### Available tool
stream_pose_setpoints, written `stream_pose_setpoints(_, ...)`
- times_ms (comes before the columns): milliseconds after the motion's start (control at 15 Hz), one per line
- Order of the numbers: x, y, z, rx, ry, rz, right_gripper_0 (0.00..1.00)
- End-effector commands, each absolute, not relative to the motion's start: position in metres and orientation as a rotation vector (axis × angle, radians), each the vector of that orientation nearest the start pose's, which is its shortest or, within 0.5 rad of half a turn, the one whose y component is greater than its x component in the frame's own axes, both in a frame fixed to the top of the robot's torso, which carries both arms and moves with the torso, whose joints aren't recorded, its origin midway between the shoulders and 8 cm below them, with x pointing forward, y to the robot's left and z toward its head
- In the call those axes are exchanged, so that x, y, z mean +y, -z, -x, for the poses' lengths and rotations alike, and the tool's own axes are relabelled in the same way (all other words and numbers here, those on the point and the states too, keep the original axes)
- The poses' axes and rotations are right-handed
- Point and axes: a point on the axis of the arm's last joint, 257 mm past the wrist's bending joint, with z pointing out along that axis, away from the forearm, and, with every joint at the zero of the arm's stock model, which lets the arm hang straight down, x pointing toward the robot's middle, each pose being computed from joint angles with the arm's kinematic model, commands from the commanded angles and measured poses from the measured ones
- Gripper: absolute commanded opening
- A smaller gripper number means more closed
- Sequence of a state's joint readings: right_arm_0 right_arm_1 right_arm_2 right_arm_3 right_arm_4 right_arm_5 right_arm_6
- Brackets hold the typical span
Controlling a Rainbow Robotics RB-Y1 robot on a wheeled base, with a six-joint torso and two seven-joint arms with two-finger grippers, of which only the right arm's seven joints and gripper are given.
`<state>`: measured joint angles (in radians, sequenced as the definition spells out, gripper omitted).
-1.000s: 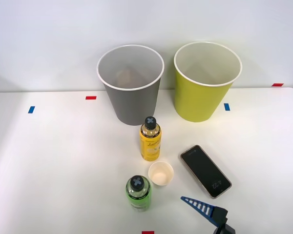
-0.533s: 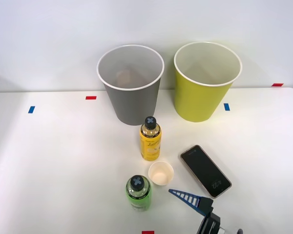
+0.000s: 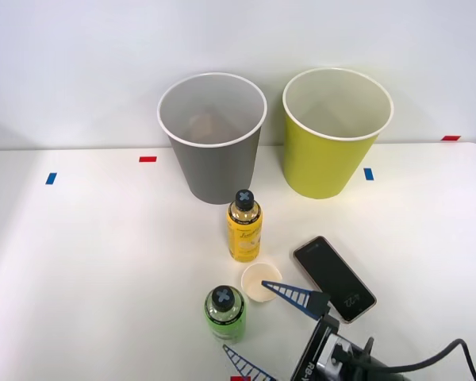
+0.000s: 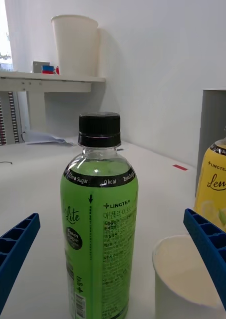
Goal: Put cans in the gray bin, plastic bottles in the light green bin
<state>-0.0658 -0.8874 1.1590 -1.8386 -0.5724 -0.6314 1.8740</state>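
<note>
The right gripper [image 3: 266, 325] sat at the bottom of the front view, a little right of the middle, and most of its body was cut off by the bottom edge. Its two blue fingers were spread wide apart and held nothing. One finger [image 3: 295, 297] reached up over the lip of the paper cup [image 3: 259, 281]. The other finger lay low by the bottom edge, just under the green bottle [image 3: 224, 313]. A black cable trailed off to the lower right.

In the wrist view the green bottle [image 4: 99, 219] stood upright between the two fingers [image 4: 211, 249], and neither one touched it. The cup [image 4: 185, 279] was cut off by the edge of that picture. The yellow bottle [image 4: 216, 189] was half cut off at the side too.

In the front view the yellow bottle [image 3: 244, 226] stood upright in the middle, just above the cup. The gray bin [image 3: 213, 143] stood above it at the top middle. Something brownish lay inside it, too dim to make out. The green bin [image 3: 333, 135] stood beside it at the upper right. A phone [image 3: 333, 277] lay flat to the right of the cup, and its lower corner was just beside the gripper.
</note>
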Motion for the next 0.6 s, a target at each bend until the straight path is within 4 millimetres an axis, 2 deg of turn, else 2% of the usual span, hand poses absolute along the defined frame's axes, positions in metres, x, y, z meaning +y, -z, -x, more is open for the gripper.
stream_pose_setpoints(67, -0.014, 0.237, -0.273, 1.236, -0.678, 0.849, 1.0)
stream_pose_setpoints(600, 0.003, 0.244, -0.276, 1.262, -0.69, 0.88, 1.0)
